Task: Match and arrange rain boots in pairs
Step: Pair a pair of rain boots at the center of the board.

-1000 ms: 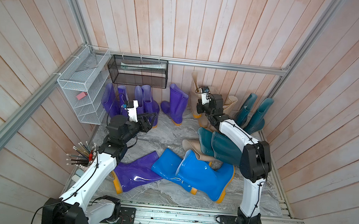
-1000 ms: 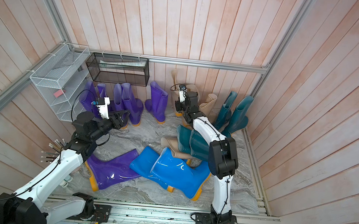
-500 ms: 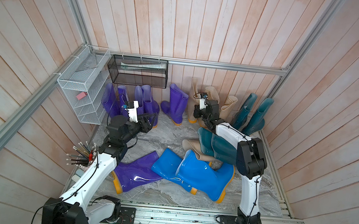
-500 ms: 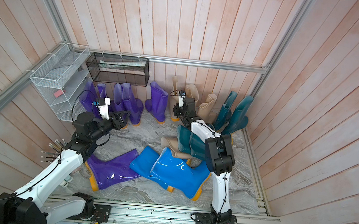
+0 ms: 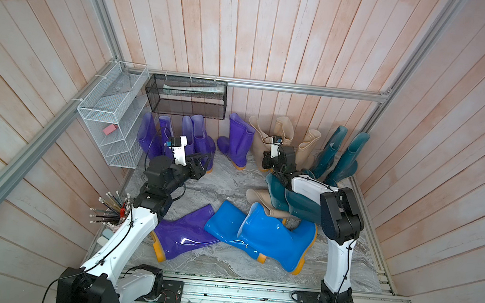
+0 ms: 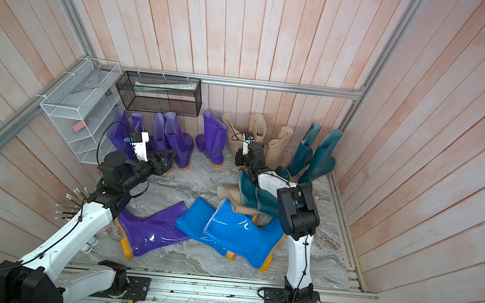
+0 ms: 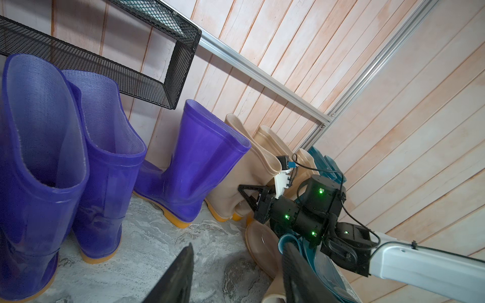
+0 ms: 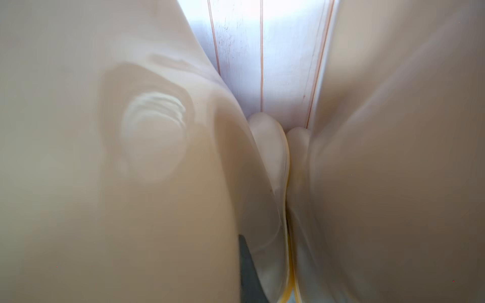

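Observation:
Several purple rain boots (image 5: 200, 135) stand along the back wall, one (image 5: 240, 141) apart from the rest. Beige boots (image 5: 286, 129) and teal boots (image 5: 348, 157) stand to their right. On the floor lie a purple boot (image 5: 183, 235), two blue boots (image 5: 272, 238), two teal boots (image 5: 280, 193) and a beige boot (image 5: 257, 198). My left gripper (image 5: 203, 162) (image 7: 236, 272) hovers open and empty before the purple row. My right gripper (image 5: 264, 164) (image 7: 242, 190) is shut, low against the foot of a standing beige boot (image 8: 131, 157).
A black mesh shelf (image 5: 185, 97) hangs on the back wall above the purple boots. A white wire rack (image 5: 106, 119) sits on the left wall. A pen holder (image 5: 112, 209) stands by the left arm. Wooden walls close in on three sides.
My right gripper has dropped from the beige boot tops to their feet. The beige boots now stand in a row. My left arm has not moved.

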Motion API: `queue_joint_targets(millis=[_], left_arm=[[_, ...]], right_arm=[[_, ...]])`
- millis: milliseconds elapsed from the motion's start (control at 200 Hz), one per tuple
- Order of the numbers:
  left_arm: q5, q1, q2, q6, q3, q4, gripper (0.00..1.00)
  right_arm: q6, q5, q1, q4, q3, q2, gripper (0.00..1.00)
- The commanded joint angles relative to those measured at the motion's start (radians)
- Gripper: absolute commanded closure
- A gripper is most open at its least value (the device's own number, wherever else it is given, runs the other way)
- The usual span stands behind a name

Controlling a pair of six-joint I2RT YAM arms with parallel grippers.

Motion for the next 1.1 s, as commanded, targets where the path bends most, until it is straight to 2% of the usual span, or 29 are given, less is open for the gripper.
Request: queue_joint_targets(millis=[0, 255, 565, 720, 955, 1070, 1095], left_arm=[[-0.001, 0.006, -0.013, 0.005, -0.013, 0.016, 0.44], [-0.002, 0.007, -0.02, 0.007, -0.012, 0.016, 0.43], [0.007, 0.006, -0.023, 0.003, -0.011, 0.018, 0.43], [0.009, 0.005, -0.024, -0.002, -0.014, 0.022, 0.43], [0.013, 0.006, -0.02, -0.007, -0.016, 0.025, 0.43], [0.02, 0.006, -0.017, -0.012, -0.014, 0.029, 0.43], [0.02, 0.005, -0.017, -0.012, -0.014, 0.028, 0.43]], right_arm=[[0.055, 0.029, -0.026, 0.045, 0.0, -0.045, 1.0], [0.278, -0.153, -0.026, 0.1, 0.033, -0.023, 1.0], [0.327, -0.171, 0.003, 0.105, 0.039, -0.029, 1.0], [0.294, -0.09, 0.011, 0.079, 0.011, -0.043, 1.0], [0.112, 0.061, 0.005, -0.011, -0.056, -0.098, 1.0], [0.094, 0.066, -0.008, -0.052, -0.064, -0.108, 1.0], [0.093, 0.065, -0.01, -0.06, -0.066, -0.108, 0.94]])
